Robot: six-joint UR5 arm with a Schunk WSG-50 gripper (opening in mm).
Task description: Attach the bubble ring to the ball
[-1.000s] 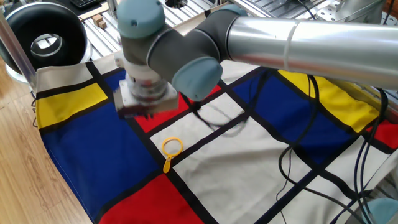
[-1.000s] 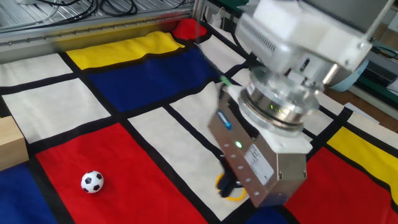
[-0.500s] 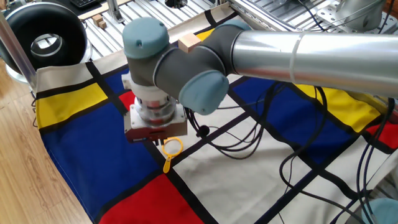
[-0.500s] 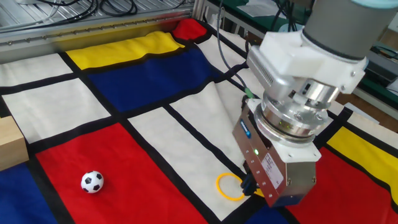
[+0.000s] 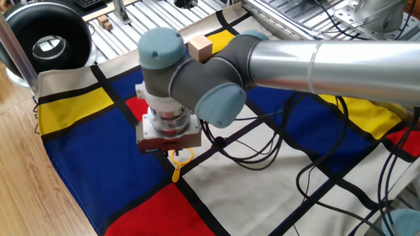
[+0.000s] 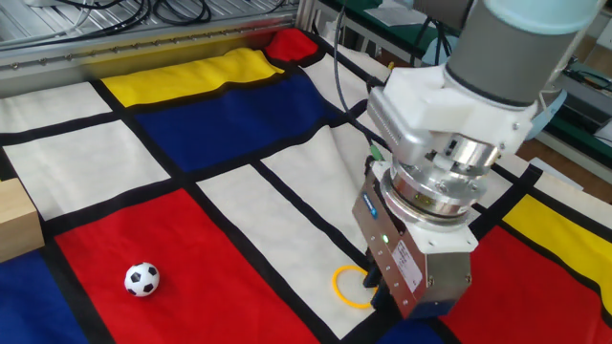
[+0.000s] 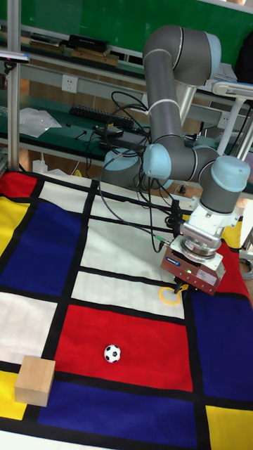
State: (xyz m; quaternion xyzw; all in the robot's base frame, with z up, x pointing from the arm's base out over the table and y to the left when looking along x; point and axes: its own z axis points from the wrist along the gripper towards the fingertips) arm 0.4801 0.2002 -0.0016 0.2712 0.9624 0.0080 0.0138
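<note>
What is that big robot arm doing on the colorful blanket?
It is reaching down with its gripper right over the bubble ring, a little yellow hoop lying on the checkered cloth. Whether the fingers have closed on it can't be seen. The ball, a tiny soccer ball, sits apart on a red square, untouched, with a wooden block nearby.

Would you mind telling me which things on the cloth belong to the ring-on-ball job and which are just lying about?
Part of the job:
- bubble ring, under the gripper
- ball, on a red patch, well apart from the ring

Just lying about:
- wooden block
- black cables
- checked cloth
</note>
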